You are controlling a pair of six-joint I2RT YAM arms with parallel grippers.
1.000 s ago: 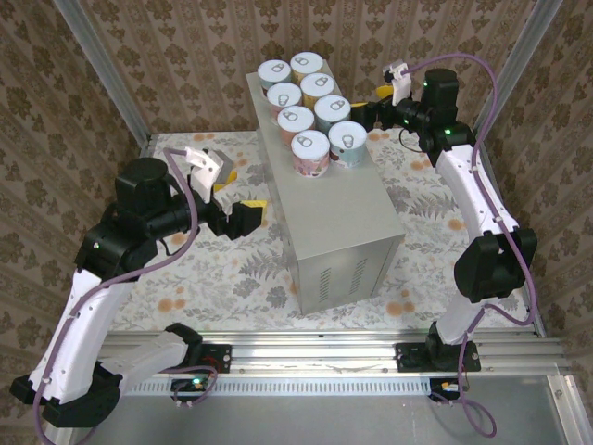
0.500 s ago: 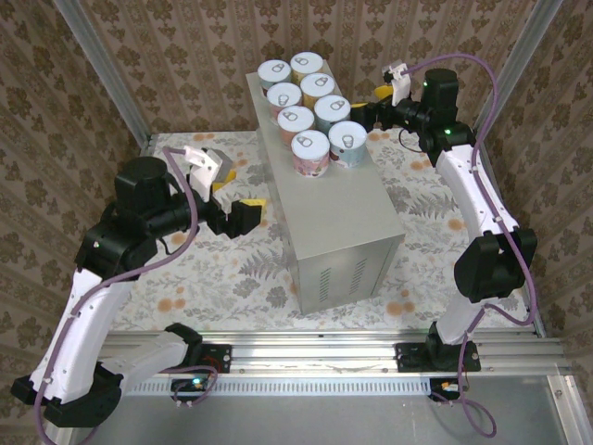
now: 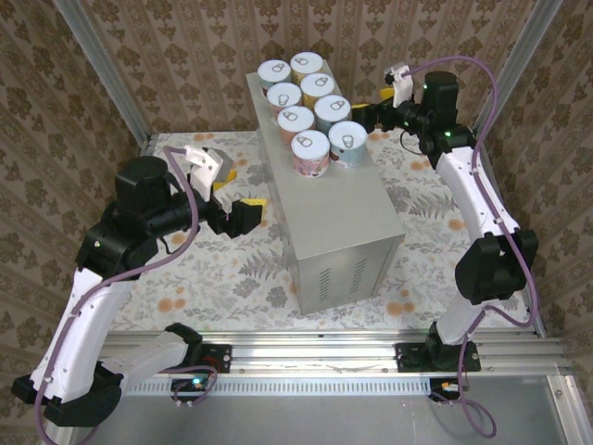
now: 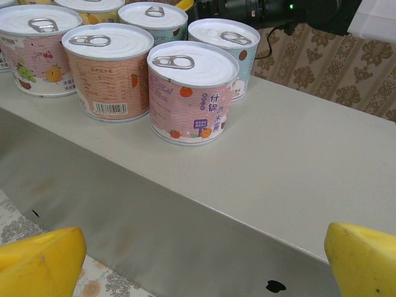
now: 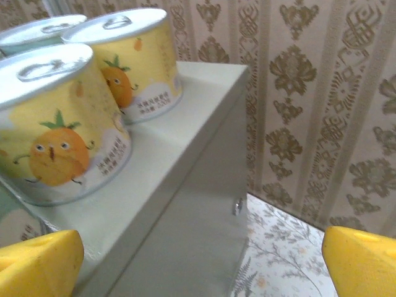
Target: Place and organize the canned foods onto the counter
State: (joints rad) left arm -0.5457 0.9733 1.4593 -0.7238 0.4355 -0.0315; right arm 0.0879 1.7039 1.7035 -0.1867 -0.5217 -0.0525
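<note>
Cans: all 8 cans (image 3: 295, 119) stand upright on the far half of the tabletop (image 3: 343, 213), 2 rows of 4, lids up, packed close.
L hand: left hand (image 3: 243, 190) is spread wide & empty, beside the tabletop's left wall, facing the nearest pink can (image 4: 192, 93).
R hand: right hand (image 3: 372, 109) is also fully apart w/ nothing in it, just off the far-right edge by the yellow cans (image 5: 55, 124).
Step (our read): placing looks done; what's left is squaring the rows & pulling clear.
How we'd do it: back each hand off sideways, away from the tabletop, fingers kept off the labels.
If nudging: we'd push low on the can wall, slowly, inward toward the rows. The right row sits fairly near its edge.
Risk: a fingertip catching a rim could tip a can onto the floral cloth (image 3: 222, 269).
</note>
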